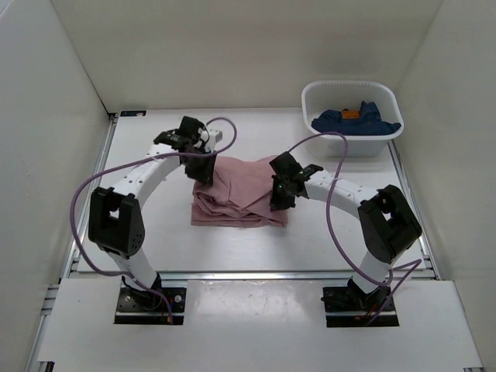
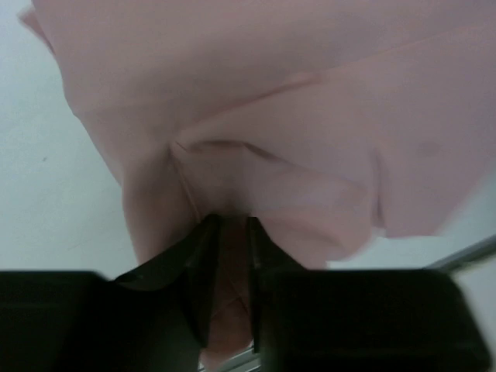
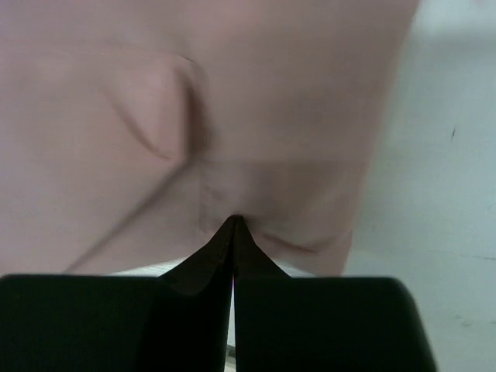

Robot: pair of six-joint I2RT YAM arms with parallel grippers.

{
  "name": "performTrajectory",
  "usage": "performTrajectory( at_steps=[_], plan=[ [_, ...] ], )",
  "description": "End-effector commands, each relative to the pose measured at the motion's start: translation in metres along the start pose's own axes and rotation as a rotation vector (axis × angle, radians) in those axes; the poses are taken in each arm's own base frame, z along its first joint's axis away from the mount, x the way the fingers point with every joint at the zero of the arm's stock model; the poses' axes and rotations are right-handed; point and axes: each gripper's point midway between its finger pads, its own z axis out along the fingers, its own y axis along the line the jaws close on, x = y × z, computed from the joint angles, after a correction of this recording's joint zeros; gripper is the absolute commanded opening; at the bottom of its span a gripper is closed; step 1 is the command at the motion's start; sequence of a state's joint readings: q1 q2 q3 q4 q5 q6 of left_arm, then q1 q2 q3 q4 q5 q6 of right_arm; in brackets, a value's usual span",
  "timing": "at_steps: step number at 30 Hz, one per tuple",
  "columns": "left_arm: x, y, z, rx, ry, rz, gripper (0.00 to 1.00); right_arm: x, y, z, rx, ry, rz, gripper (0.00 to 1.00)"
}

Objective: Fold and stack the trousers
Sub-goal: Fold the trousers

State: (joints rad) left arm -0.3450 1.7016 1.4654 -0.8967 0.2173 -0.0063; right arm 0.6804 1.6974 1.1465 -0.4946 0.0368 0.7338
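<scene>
The trousers (image 1: 236, 198) lie mid-tabletop (image 1: 325, 240), just beyond the two arm bases, folded into a loose pink bundle of several layers, with the near edge fairly straight and the upper layers rumpled. The left pincer (image 2: 232, 221) is at the bundle's far-left corner. Its jaws stand slightly apart, clamped on a fold of fabric that fills the gap, and creases fan out from the tips. The right pincer (image 3: 234, 221) is at the right edge, jaws pressed together on a pinch of fabric that puckers around the tips. A strip of tabletop shows under the raised edge there. In the far-right corner, well apart, a white basket (image 1: 308, 105) holds a navy garment (image 1: 358, 124) with an orange tag (image 1: 350, 114).
</scene>
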Motion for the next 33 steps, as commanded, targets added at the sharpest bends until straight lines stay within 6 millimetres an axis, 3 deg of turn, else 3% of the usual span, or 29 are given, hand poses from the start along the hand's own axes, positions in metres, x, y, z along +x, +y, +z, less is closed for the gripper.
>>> performTrajectory(
  at_steps=[1, 3, 6, 10, 12, 17, 21, 22, 23, 24, 25, 26, 28, 30, 31, 33],
  plan=[
    [0.036, 0.034, 0.018, -0.142, 0.08, -0.021, 0.29, -0.005, 0.022, 0.001, -0.136, -0.013, 0.083, 0.0],
    [0.06, 0.038, 0.025, -0.154, 0.128, -0.028, 0.22, 0.002, 0.011, 0.01, -0.112, 0.006, 0.103, 0.0],
    [0.078, 0.033, 0.029, -0.154, 0.141, -0.009, 0.22, 0.009, 0.001, 0.018, -0.1, 0.025, 0.124, 0.0],
    [0.093, 0.029, 0.038, -0.177, 0.14, 0.033, 0.35, 0.012, -0.007, 0.024, -0.083, 0.036, 0.144, 0.0],
    [0.091, 0.027, 0.038, -0.183, 0.107, 0.046, 0.43, 0.009, -0.01, 0.024, -0.08, 0.032, 0.154, 0.0],
    [0.085, 0.03, 0.03, -0.211, 0.077, 0.05, 0.48, 0.011, -0.017, 0.02, -0.077, 0.037, 0.171, 0.0],
    [0.057, 0.03, 0.007, -0.239, -0.02, 0.058, 0.56, 0.009, -0.013, 0.002, -0.087, 0.039, 0.135, 0.0],
    [0.048, 0.03, -0.003, -0.254, -0.048, 0.06, 0.58, -0.001, -0.005, -0.011, -0.11, 0.012, 0.122, 0.08],
    [0.042, 0.029, -0.01, -0.253, -0.07, 0.061, 0.62, 0.003, -0.008, -0.019, -0.091, 0.034, 0.116, 0.17],
    [0.033, 0.028, -0.026, -0.268, -0.116, 0.063, 0.64, -0.001, -0.007, -0.033, -0.093, 0.017, 0.089, 0.44],
    [0.025, 0.027, -0.037, -0.276, -0.156, 0.065, 0.69, -0.012, 0.0, -0.048, -0.1, -0.012, 0.071, 0.63],
    [0.016, 0.026, -0.052, -0.29, -0.198, 0.065, 0.7, -0.006, -0.008, -0.06, -0.061, 0.013, 0.056, 0.79],
    [0.005, 0.036, -0.089, -0.321, -0.306, 0.032, 0.85, -0.024, -0.016, -0.091, -0.049, -0.038, 0.024, 0.99],
    [-0.002, 0.051, -0.126, -0.39, -0.405, -0.007, 0.95, -0.014, -0.043, -0.109, 0.023, 0.025, -0.001, 0.99],
    [0.003, 0.07, -0.137, -0.446, -0.419, -0.054, 1.0, -0.018, -0.062, -0.118, 0.058, 0.035, 0.029, 0.99],
    [0.032, 0.098, -0.14, -0.538, -0.381, -0.121, 1.0, 0.0, -0.097, -0.131, 0.148, 0.105, 0.05, 0.99]
  ],
)
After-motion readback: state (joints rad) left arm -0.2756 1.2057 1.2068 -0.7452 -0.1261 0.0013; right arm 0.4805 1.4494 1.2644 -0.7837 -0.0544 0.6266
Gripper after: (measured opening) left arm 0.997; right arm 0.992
